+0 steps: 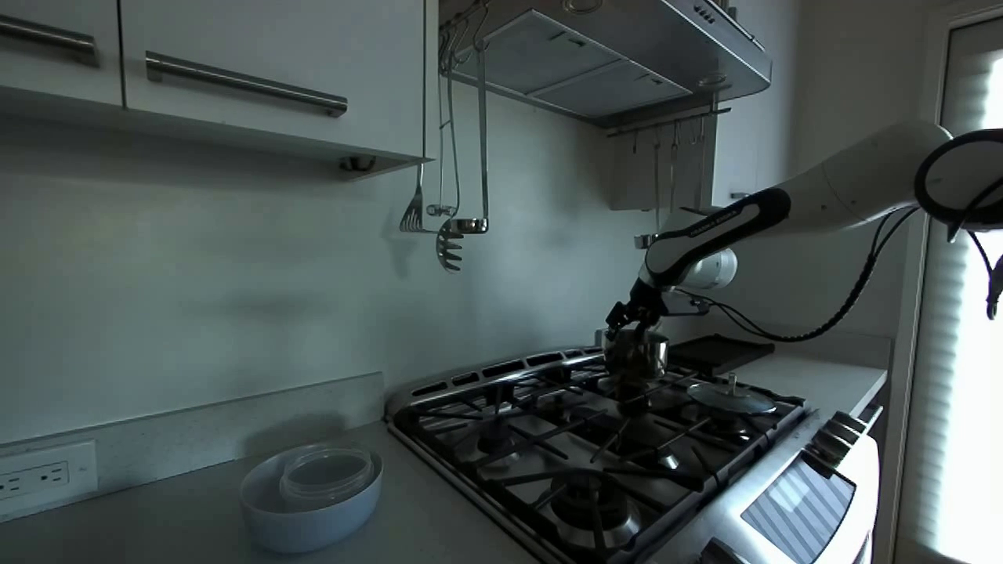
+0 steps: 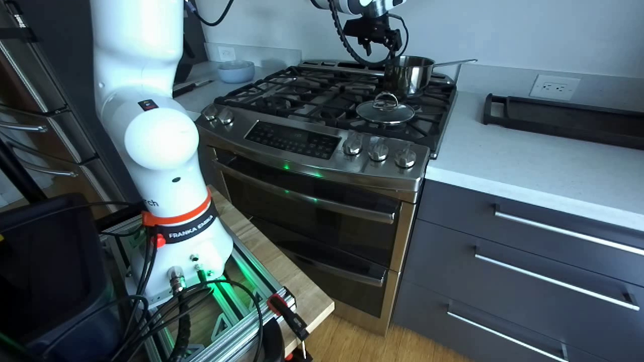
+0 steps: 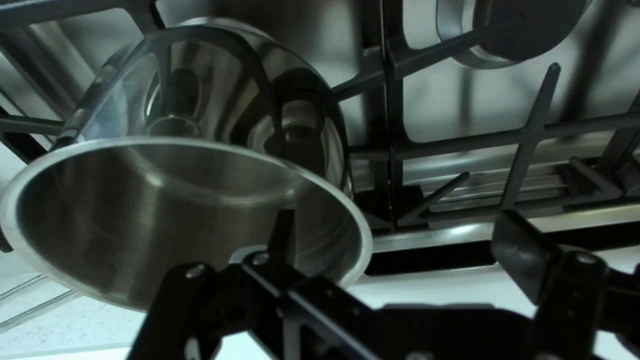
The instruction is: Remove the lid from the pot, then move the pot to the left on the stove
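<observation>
The steel pot (image 1: 652, 358) stands without its lid on a back burner; it also shows in an exterior view (image 2: 410, 75), its long handle (image 2: 455, 63) pointing right. The lid (image 2: 383, 111) lies knob up on the grate in front of the pot, also seen in an exterior view (image 1: 729, 397). Both are on the stove (image 2: 297, 168). My gripper (image 3: 402, 245) is open and empty. In the wrist view one finger overlaps the mouth of the pot (image 3: 200, 145) and the other is outside, with the rim between them. I cannot tell whether a finger touches the pot.
A dark flat tray (image 2: 568, 118) lies on the counter right of the stove. White bowls (image 1: 309, 501) stand on the counter at the other end. A range hood (image 1: 627, 55) and hanging utensils (image 1: 468, 225) are above. Black grates (image 1: 548, 423) cover the stove top.
</observation>
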Tool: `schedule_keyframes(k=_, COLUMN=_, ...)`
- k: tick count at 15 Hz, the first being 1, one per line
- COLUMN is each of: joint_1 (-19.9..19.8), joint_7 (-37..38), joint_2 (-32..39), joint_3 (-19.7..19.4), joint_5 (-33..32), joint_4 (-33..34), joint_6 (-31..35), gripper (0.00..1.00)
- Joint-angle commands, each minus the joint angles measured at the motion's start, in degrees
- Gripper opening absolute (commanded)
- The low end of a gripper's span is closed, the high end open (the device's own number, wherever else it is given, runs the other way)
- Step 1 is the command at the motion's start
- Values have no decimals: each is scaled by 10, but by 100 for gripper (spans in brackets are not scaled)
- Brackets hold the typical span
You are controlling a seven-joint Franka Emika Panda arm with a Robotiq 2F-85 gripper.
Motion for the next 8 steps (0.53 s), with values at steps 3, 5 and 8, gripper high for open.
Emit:
schedule_keyframes(k=3, joint_1=-6, joint_7=-77, joint_2=49, joint_3=4, joint_5=-4, joint_4=69, joint_6=-46, gripper=100)
schedule_keyframes(k=5, joint_1=-7, joint_7=-98, joint_2=62, joint_3=6, joint_5=-4, joint_4=83, joint_6=-42, gripper=100)
schedule_keyframes(k=8, joint_1=-8, joint_7=-119, joint_2=79, joint_3=9, joint_5=-3, joint_4=100, joint_6=-41, gripper=90)
